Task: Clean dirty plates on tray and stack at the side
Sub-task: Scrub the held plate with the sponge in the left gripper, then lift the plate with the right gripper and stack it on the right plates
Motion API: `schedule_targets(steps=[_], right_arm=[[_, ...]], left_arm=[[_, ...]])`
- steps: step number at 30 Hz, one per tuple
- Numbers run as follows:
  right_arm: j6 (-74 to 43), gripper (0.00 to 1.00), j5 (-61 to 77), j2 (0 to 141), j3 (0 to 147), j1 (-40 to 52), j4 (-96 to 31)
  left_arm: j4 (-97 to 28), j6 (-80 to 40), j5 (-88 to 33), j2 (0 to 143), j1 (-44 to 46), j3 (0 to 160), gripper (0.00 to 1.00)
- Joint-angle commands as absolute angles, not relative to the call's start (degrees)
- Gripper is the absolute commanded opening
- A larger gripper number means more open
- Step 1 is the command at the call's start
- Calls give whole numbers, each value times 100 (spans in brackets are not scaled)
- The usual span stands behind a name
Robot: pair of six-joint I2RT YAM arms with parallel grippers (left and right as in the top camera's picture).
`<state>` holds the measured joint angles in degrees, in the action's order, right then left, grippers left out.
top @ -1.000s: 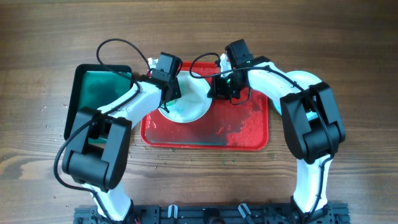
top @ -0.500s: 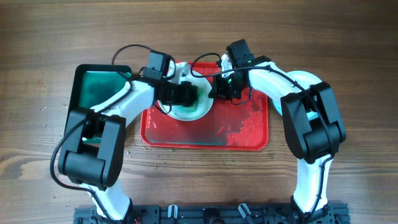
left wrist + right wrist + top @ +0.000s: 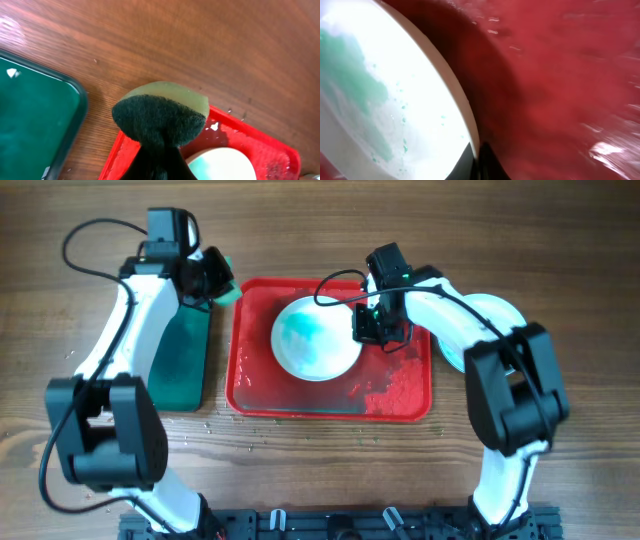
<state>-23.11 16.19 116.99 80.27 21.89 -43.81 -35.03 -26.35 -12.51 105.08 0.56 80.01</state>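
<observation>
A white plate (image 3: 312, 340) with a teal smear is on the red tray (image 3: 400, 395). My right gripper (image 3: 368, 326) is shut on its right rim. In the right wrist view the fingers (image 3: 479, 162) pinch the rim of the plate (image 3: 395, 95) above the wet tray (image 3: 560, 75). My left gripper (image 3: 208, 280) is shut on a green sponge (image 3: 226, 288), held above the table just off the tray's far left corner. In the left wrist view the sponge (image 3: 160, 117) shows its dark scouring face above the tray corner (image 3: 125, 155) and the plate (image 3: 220, 165).
A dark green black-rimmed tray (image 3: 180, 360) lies left of the red tray and also shows in the left wrist view (image 3: 30, 115). More white plate (image 3: 492, 307) shows at the right, partly under my right arm. Water drops speckle the table near the trays.
My left gripper lifted the sponge off the plate and swung up and left, off the red tray. The plate's face is now uncovered. The right gripper kept its hold on the rim.
</observation>
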Motion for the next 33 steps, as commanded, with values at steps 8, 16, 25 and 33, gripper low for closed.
schedule_targets(steps=[8,16,25,33], right_arm=[[-2123,4,-3944,9432,7999,3509,-5247],[-2104,4,-6960,9203,7999,4866,-5686],[-1855,4,-8707,9203,7999,5859,-5546],[-1782,4,-8707,9201,7999,5883,-5393]], left_arm=[[-3907,-2707,-1083,10501,482,7843,4],[-3846,-2709,-1081,10503,781,7778,4],[-3774,-2709,-1081,10503,854,7778,4],[-3726,-2751,-1081,10503,854,7778,4]])
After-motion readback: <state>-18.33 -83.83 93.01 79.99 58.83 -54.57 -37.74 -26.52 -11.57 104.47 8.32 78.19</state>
